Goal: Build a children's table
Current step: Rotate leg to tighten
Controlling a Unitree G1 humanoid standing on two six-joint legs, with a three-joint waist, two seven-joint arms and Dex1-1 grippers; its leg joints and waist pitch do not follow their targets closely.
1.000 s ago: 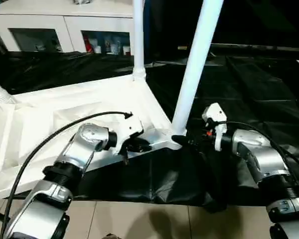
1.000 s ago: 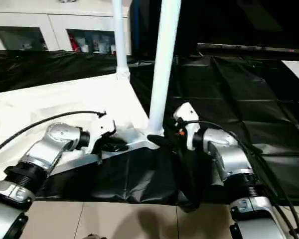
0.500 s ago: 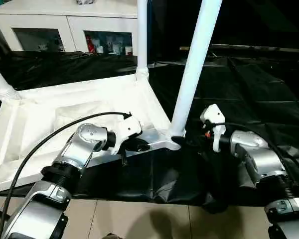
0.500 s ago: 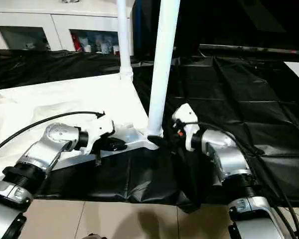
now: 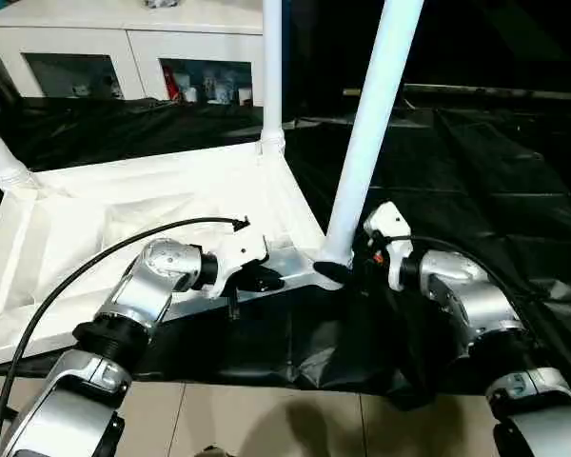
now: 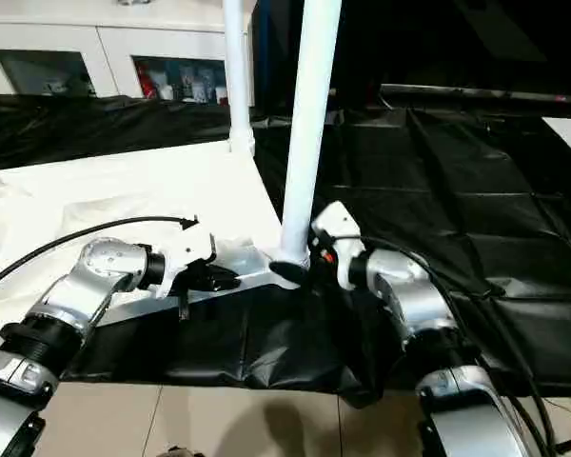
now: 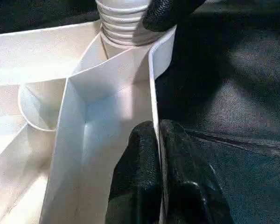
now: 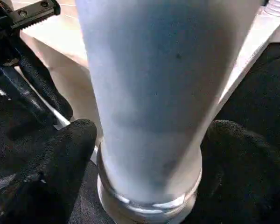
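- On the black sheet (image 5: 476, 162) in front of me, the white tabletop (image 5: 124, 205) lies upside down, ribs up, three legs standing in its corner sockets.
- My left gripper (image 7: 157, 140) is pinched shut on the thin near rim wall of the tabletop, one finger (image 7: 137, 154) inside, the other outside.
- The nearest leg (image 5: 371, 124) leans slightly, its threaded foot at the near right corner socket (image 7: 123, 28).
- My right gripper (image 8: 144, 154) stands wide around that leg's base, a finger (image 8: 60, 158) on either side, close against it; whether they press it, I cannot tell.
- A white cabinet (image 5: 124, 48) with glass doors stands beyond.
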